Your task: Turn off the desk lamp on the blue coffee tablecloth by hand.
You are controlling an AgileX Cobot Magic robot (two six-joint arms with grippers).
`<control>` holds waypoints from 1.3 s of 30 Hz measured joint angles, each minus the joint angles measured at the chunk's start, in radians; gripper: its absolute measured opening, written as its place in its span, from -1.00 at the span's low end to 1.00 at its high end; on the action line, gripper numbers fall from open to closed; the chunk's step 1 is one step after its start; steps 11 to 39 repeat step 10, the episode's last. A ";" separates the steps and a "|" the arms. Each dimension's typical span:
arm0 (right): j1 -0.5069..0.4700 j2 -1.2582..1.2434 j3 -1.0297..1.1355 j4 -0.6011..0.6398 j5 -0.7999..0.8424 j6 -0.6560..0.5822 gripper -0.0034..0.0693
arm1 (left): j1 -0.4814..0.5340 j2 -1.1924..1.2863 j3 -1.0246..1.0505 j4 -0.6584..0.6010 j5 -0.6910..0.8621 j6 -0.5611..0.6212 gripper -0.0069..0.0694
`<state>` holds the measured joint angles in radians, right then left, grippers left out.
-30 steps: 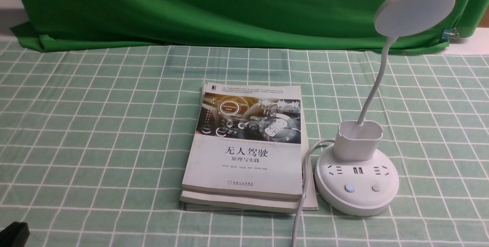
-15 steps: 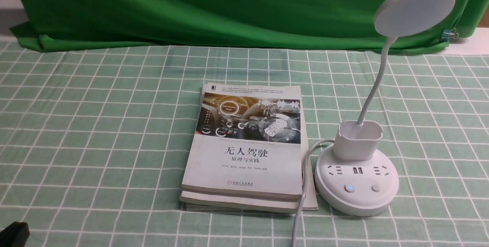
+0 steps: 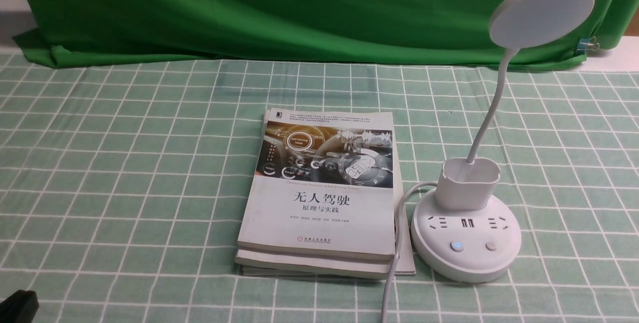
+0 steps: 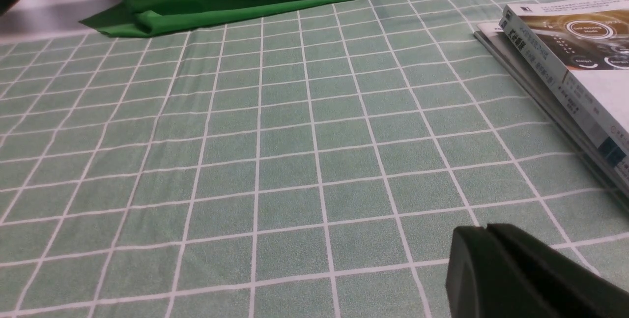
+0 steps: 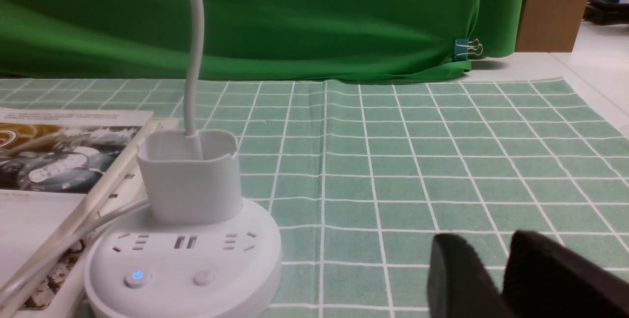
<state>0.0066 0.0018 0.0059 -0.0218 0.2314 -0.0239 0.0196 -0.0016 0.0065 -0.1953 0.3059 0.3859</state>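
Right beside book stack (image 3: 319, 198): desk lamp (image 3: 467, 235) on blue coffee tablecloth (image 3: 125, 163), left button lit blue, cable touching stack edge. Right gripper (image 5: 496, 269) near lamp base, fingers slightly apart, touching nothing. Left gripper (image 4: 486, 259) well apart from lamp, fingers pressed together.

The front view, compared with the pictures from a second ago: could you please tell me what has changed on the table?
Nothing has visibly changed. The desk lamp stands where it was beside the books on the blue coffee tablecloth, its left button still glowing blue, and the dark corner of the left arm stays at the bottom edge.
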 joint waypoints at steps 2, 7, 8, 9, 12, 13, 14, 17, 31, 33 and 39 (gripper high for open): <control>0.000 0.000 0.000 0.000 0.000 0.000 -0.39 | 0.000 0.000 0.000 0.000 0.000 0.000 -0.82; 0.000 0.000 0.000 0.000 0.000 0.000 -0.35 | 0.000 0.000 0.000 0.000 0.000 0.000 -0.82; 0.000 0.000 0.000 0.000 0.000 0.000 -0.34 | 0.000 0.000 0.000 0.000 0.000 0.000 -0.82; 0.000 0.000 0.000 0.000 0.000 0.000 -0.33 | 0.000 0.000 0.000 0.000 0.000 0.000 -0.82; 0.000 0.000 0.000 0.000 0.000 0.000 -0.32 | 0.000 0.000 0.000 0.000 0.000 0.000 -0.82; 0.000 0.000 0.000 0.000 0.000 0.000 -0.32 | 0.000 0.000 0.000 0.000 0.000 0.000 -0.82; 0.000 0.000 0.000 0.000 0.000 0.000 -0.32 | 0.000 0.000 0.000 0.000 0.000 0.000 -0.82; 0.000 0.000 0.000 0.000 0.000 0.000 -0.32 | 0.000 0.000 0.000 0.000 0.000 0.000 -0.82; 0.000 0.000 0.000 0.000 0.000 0.000 -0.32 | 0.000 0.000 0.000 0.000 0.000 0.000 -0.82; 0.000 0.000 0.000 0.000 0.000 0.000 -0.32 | 0.000 0.000 0.000 0.000 0.000 0.000 -0.82; 0.000 0.000 0.000 0.000 0.000 0.000 -0.32 | 0.000 0.000 0.000 0.000 0.000 0.000 -0.82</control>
